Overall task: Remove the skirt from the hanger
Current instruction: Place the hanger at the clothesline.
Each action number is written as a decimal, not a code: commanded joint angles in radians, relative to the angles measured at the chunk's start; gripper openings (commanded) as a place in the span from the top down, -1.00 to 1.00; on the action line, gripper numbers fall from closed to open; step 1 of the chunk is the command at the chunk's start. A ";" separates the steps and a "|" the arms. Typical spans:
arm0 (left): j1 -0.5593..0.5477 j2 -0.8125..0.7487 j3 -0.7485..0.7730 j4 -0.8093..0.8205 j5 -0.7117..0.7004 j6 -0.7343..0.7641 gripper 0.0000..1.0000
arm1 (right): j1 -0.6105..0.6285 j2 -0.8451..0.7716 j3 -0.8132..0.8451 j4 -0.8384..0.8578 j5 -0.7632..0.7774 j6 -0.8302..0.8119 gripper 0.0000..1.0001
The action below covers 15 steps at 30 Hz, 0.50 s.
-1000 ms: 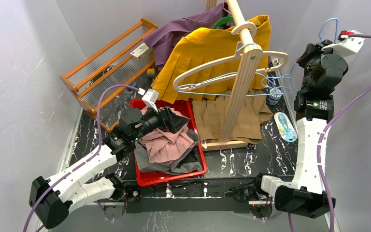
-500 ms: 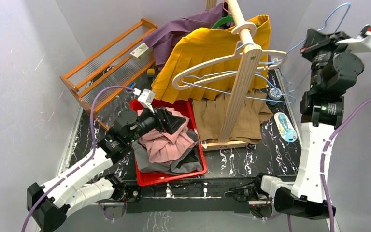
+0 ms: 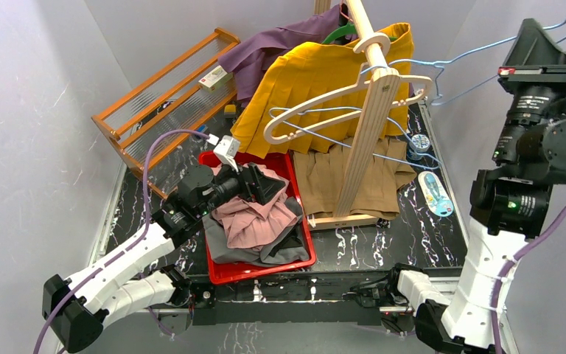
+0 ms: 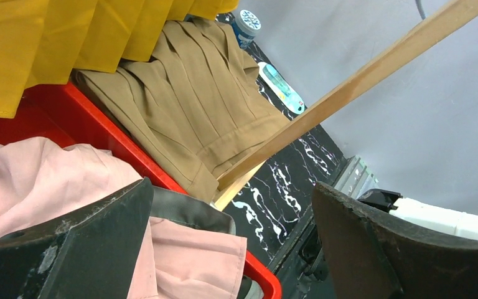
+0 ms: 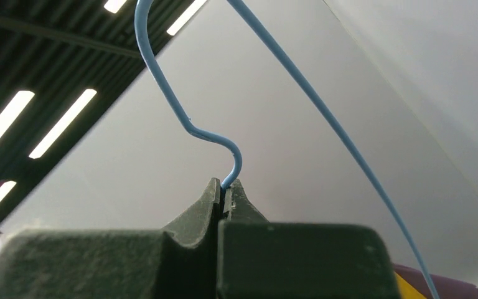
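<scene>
My right gripper (image 3: 526,23) is raised high at the right and shut on the shoulder of a bare blue wire hanger (image 3: 472,53). In the right wrist view the jaws (image 5: 225,185) pinch the wire of that hanger (image 5: 174,103). A tan pleated skirt (image 3: 324,177) lies flat on the table behind the rack's base, off any hanger; it also shows in the left wrist view (image 4: 193,106). My left gripper (image 3: 261,184) is open and empty over a pink skirt (image 3: 247,221) in the red tray (image 3: 265,269). The left wrist view shows its jaws (image 4: 231,187) wide apart.
A wooden rack pole (image 3: 372,96) carries a wooden hanger (image 3: 324,99), more blue wire hangers, a yellow skirt (image 3: 317,74) and a purple garment (image 3: 273,48). An orange slatted shelf (image 3: 162,96) leans at the back left. A small jar (image 3: 418,142) and a blue-white packet (image 3: 435,193) lie at the right.
My right arm has risen and swung up to the right, carrying the blue wire hanger away from the rack. The left arm has barely moved.
</scene>
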 commanded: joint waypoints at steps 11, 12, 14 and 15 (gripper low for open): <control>0.006 0.014 0.041 0.034 0.044 -0.018 -0.97 | -0.003 0.092 0.131 0.077 -0.145 0.282 1.00; 0.006 0.014 0.040 0.033 0.043 -0.020 -0.97 | -0.003 0.102 0.127 0.073 -0.169 0.322 1.00; 0.006 0.013 0.034 0.040 0.042 -0.024 -0.97 | -0.003 0.127 0.132 0.044 -0.206 0.373 1.00; 0.006 0.014 0.031 0.043 0.043 -0.028 -0.97 | -0.003 0.140 0.136 0.027 -0.223 0.387 1.00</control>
